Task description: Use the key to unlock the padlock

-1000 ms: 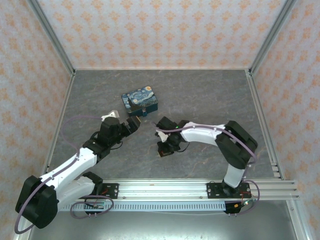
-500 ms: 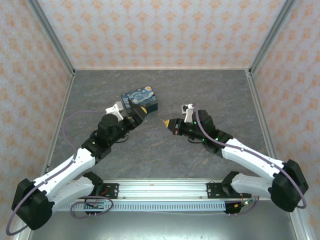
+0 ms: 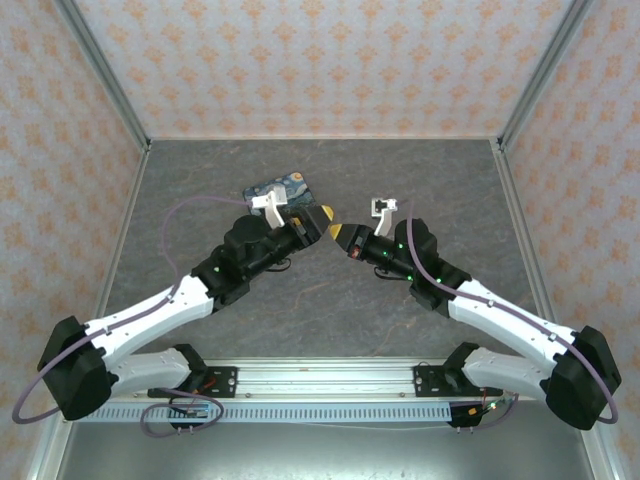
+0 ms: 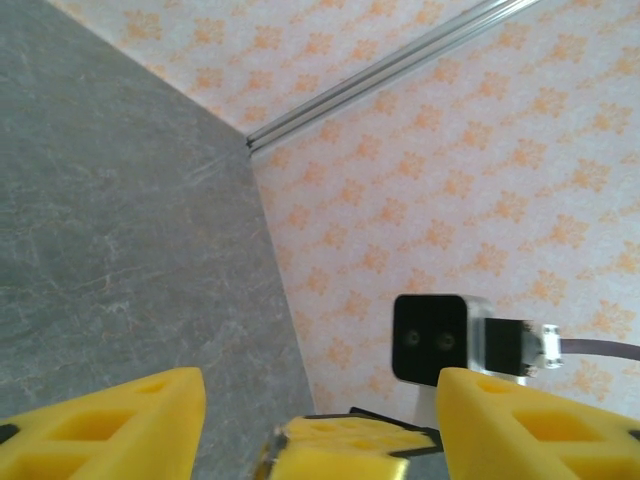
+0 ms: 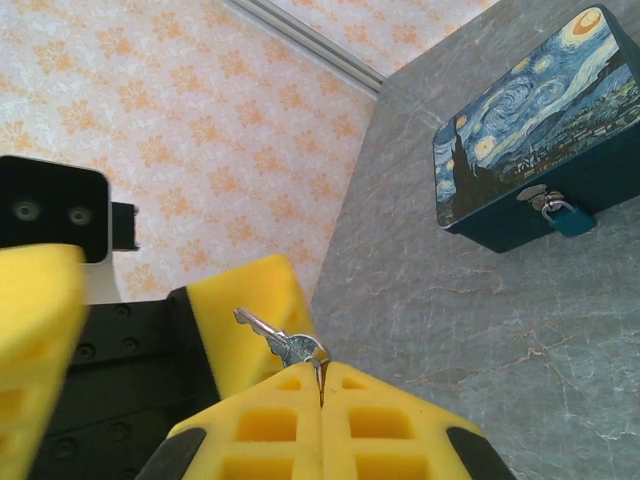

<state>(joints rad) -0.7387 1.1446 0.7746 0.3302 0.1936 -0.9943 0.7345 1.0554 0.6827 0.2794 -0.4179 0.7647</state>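
Padlock hangs on the hasp on the front face of the painted tin box, which sits on the table left of centre, toward the far side. I see the right gripper pinched fully closed on the key, blade sticking out toward the left gripper. Left gripper is spread wide, holding nothing, with the right gripper's tip between its fingers. Both meet just right of the box; key well apart from the padlock.
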